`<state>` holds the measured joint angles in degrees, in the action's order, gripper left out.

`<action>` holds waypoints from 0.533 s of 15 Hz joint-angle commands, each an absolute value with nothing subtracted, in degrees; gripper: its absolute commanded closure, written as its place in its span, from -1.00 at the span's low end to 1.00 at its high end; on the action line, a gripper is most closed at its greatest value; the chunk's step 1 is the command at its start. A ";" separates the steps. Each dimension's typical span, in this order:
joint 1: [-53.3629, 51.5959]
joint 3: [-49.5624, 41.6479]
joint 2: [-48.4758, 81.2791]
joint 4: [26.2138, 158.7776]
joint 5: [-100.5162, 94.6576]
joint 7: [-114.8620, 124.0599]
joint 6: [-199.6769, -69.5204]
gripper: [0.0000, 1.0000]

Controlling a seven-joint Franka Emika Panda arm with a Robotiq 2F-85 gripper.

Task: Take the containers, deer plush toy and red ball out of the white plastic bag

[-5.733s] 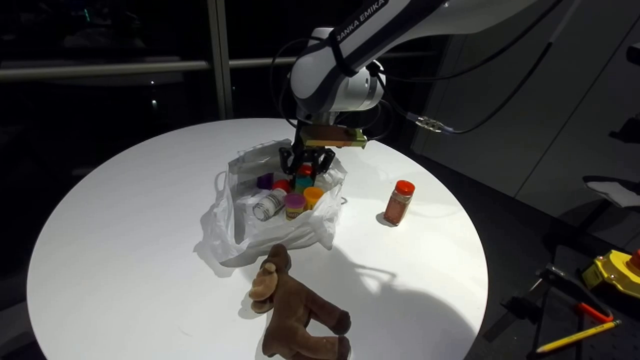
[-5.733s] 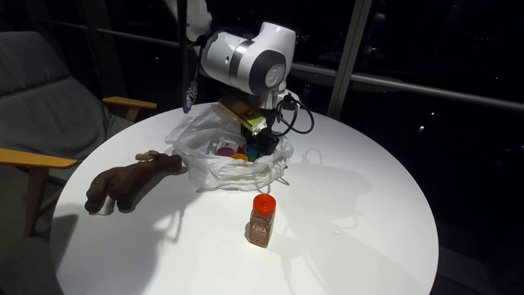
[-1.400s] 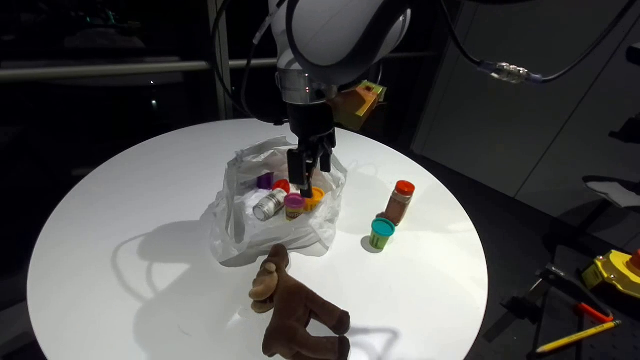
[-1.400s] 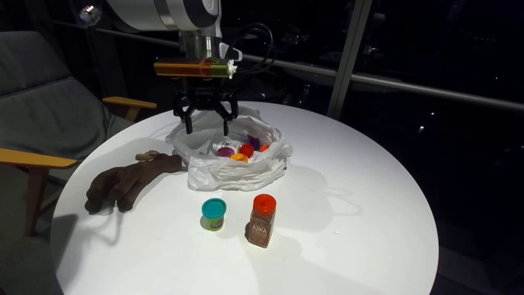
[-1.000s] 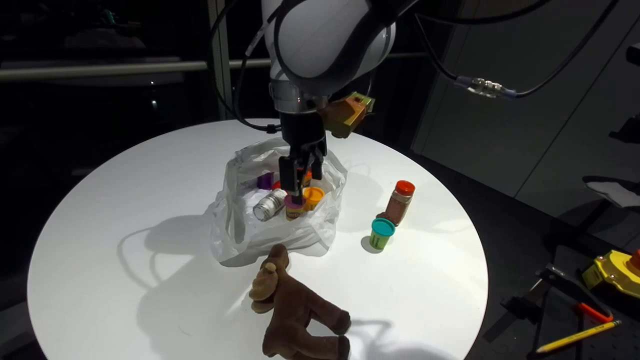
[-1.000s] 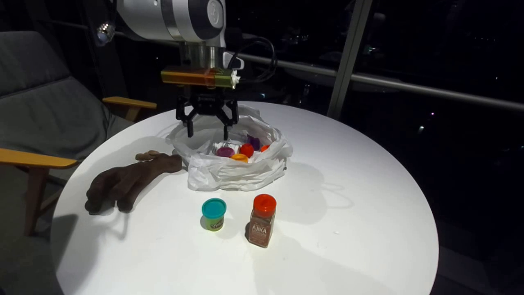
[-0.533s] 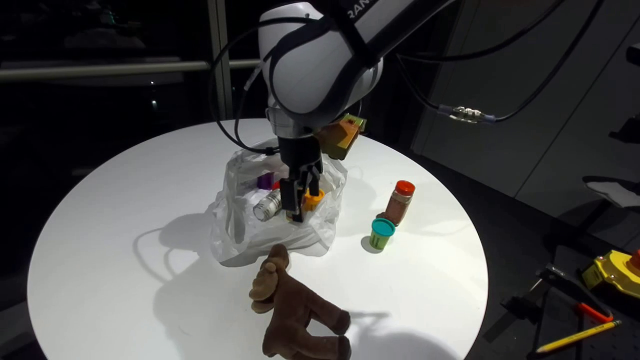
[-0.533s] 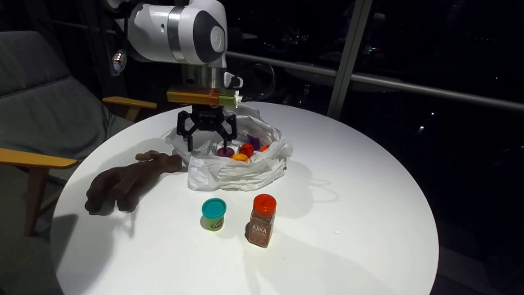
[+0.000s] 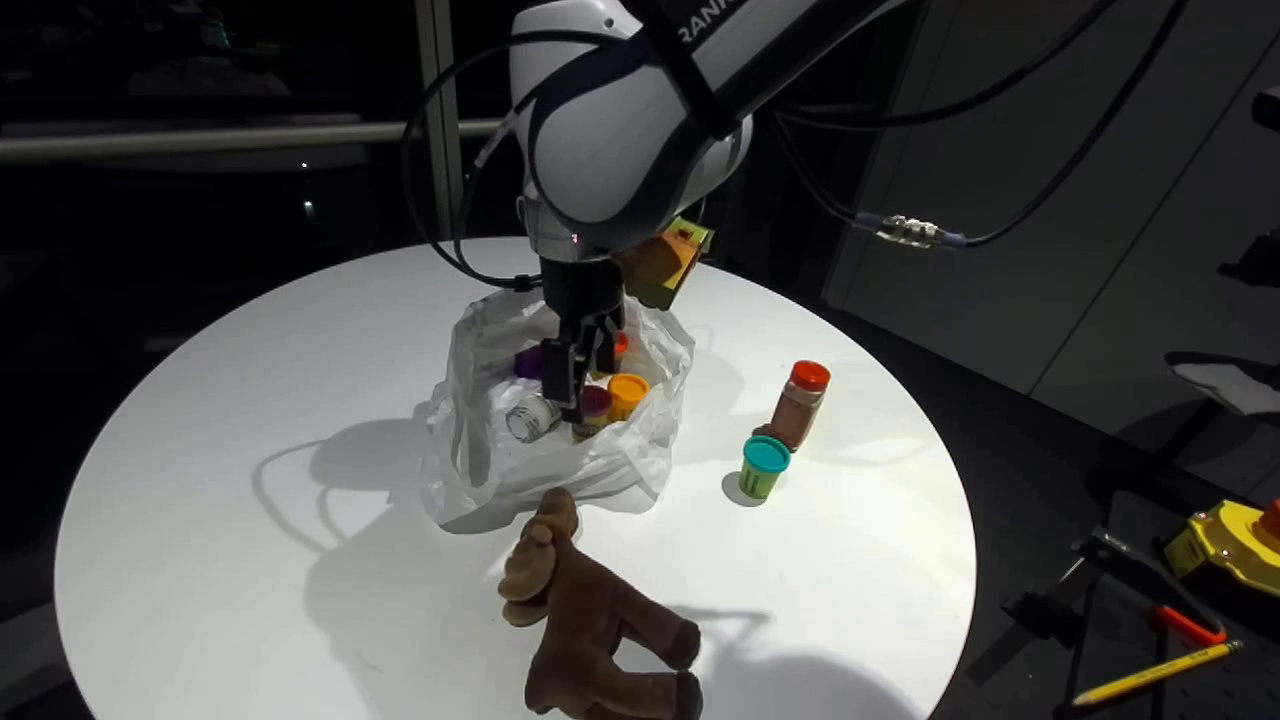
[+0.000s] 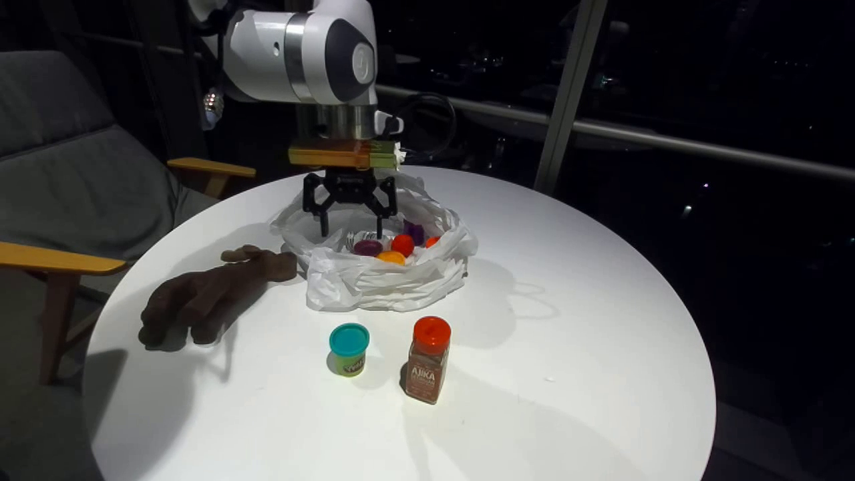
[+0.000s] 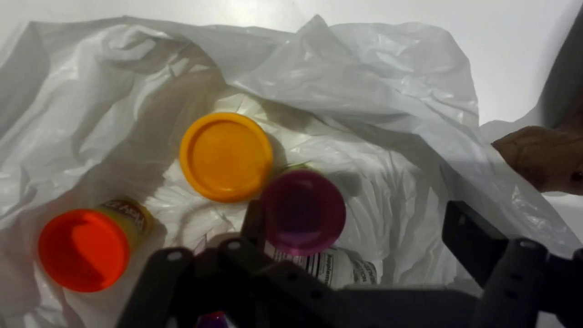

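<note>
So far, we have the deer (image 9: pixel 588 630), jar (image 10: pixel 426 369) and teal tub (image 10: pixel 349 349) outside the bag (image 10: pixel 384 290), while three tubs (image 11: pixel 226 157), a bottle (image 11: pixel 330 268), something purple (image 10: pixel 415 232) and probably the red ball (image 10: pixel 402 244) remain inside, our claw (image 10: pixel 352 234) spread empty above.

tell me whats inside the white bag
Visible: orange-lidded tub, purple-lidded tub, red-lidded tub, white bottle on its side, round red thing and purple thing. Anything beneath them or under folds of the bag is covered and can't be seen.
</note>
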<state>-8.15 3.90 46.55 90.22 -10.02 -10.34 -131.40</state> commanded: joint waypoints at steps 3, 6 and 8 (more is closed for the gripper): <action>-7.75 2.50 50.76 84.88 -11.24 -10.52 -133.71 -1.00; -7.98 2.05 52.78 82.30 -11.65 -10.79 -134.10 -1.00; -8.08 1.97 54.02 80.64 -11.87 -10.82 -134.36 -1.00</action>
